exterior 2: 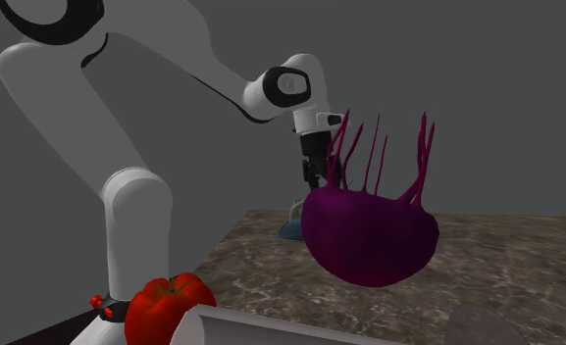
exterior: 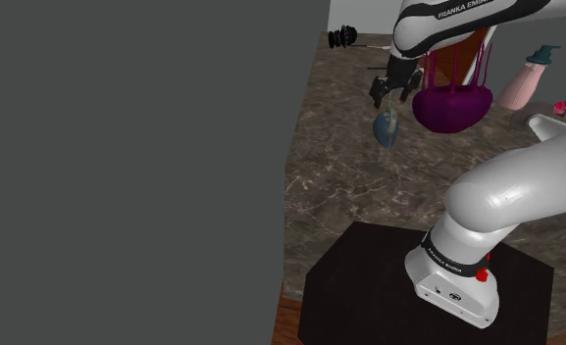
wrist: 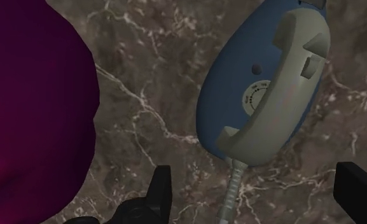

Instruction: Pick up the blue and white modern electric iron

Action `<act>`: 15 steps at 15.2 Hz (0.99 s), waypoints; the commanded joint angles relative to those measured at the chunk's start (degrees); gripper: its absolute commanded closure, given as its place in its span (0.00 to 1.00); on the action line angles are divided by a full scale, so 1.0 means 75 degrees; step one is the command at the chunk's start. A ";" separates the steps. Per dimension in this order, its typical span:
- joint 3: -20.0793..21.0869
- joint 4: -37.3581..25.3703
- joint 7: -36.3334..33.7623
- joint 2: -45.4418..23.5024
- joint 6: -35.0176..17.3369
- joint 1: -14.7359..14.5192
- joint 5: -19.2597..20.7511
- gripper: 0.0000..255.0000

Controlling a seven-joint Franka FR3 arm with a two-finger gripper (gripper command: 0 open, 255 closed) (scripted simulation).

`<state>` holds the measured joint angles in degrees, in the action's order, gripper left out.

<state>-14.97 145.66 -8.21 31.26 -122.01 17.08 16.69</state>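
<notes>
1. Iron (wrist: 255, 89) — blue body, grey-white handle. It sits on the marble counter (wrist: 163, 76) right under the hand, untouched.
2. Hand (wrist: 252, 178) is open with its fingers wide apart. It hovers over the iron's cord end and holds nothing.
3. Cord (wrist: 229, 191) leaves the iron's rear, running back between the fingers.
4. Purple vegetable (wrist: 29, 108) sits just beside the iron on one finger's side — likely a bump risk.
5. Step in hand, my read: align, then descend.
   - Centre over the handle and turn the wrist so the fingers cross its long axis.
   - Drop straight down.
   - Close only once both pads flank the handle, clear of cord and vegetable.
</notes>
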 commanded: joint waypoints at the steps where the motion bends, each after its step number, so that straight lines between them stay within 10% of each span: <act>1: -0.0033 0.0134 -0.0012 -0.0049 -0.0188 0.0017 0.0035 0.00; 3: -0.0033 0.0135 -0.0012 -0.0048 -0.0188 0.0017 0.0035 0.00; 4: -0.0035 0.0131 -0.0014 -0.0063 -0.0200 0.0015 0.0034 1.00; 15: -0.0005 -0.0022 0.0016 0.0022 0.0037 0.0005 0.0001 1.00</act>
<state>-14.98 145.98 -8.30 31.30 -122.33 17.11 16.76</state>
